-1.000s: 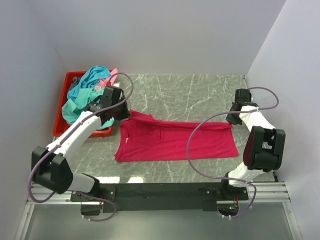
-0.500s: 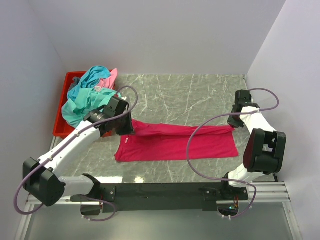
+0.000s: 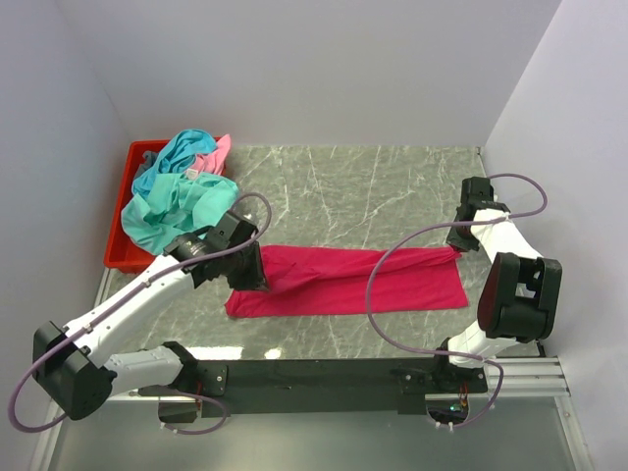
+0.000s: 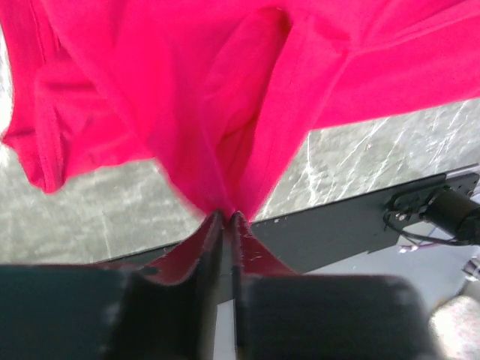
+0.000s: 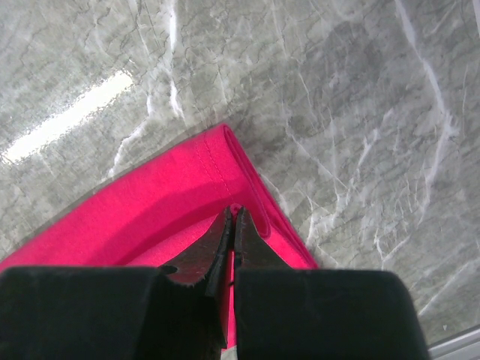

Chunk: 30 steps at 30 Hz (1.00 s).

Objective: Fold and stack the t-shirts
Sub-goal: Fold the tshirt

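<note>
I am pinching the red t-shirt with both arms. My left gripper is starting to let go of a bunch of cloth at the shirt's left end, and the cloth is rising up to it like a little tent. My right gripper is squeezing tight on the folded edge at the shirt's right end, low by the gray table. The shirt is lying long across the table's middle. The teal t-shirt and the pink t-shirt are sitting piled in the red bin at the far left.
</note>
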Motion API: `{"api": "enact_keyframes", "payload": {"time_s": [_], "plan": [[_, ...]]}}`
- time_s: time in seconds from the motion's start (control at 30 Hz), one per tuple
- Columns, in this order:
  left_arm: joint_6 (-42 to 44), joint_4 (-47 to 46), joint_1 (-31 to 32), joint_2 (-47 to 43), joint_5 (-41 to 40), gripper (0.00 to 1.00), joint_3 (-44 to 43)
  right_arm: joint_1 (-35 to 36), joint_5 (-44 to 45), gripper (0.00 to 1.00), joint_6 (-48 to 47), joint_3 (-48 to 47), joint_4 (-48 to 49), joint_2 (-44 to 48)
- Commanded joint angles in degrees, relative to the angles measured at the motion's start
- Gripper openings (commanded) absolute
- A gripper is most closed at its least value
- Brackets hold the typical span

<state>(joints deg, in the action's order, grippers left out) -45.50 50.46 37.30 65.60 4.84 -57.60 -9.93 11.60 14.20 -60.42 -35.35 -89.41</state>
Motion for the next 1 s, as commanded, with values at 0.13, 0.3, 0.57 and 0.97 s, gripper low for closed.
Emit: {"api": "enact_keyframes", "payload": {"time_s": [0.13, 0.3, 0.57, 0.97], "plan": [[-1.44, 2.80, 0.85, -1.09, 1.75, 0.60, 1.53, -0.35, 3.25, 0.00, -0.05, 0.48, -0.59, 0.37], [-0.56, 2.28, 0.67, 0.22, -3.77, 0.82, -0.92, -0.35, 5.72, 0.30, 0.66, 1.62, -0.77, 1.51], [1.46, -1.50, -4.67, 14.01, -10.99, 0.82, -7.52, -0.44, 7.83, 0.43, 1.10, 1.10, -1.21, 4.06], [4.36, -10.64, -15.77, 17.18, -7.66, 0.81, -8.22, -0.52, 3.53, 0.43, 1.89, 2.24, 0.37, 1.16]]}}
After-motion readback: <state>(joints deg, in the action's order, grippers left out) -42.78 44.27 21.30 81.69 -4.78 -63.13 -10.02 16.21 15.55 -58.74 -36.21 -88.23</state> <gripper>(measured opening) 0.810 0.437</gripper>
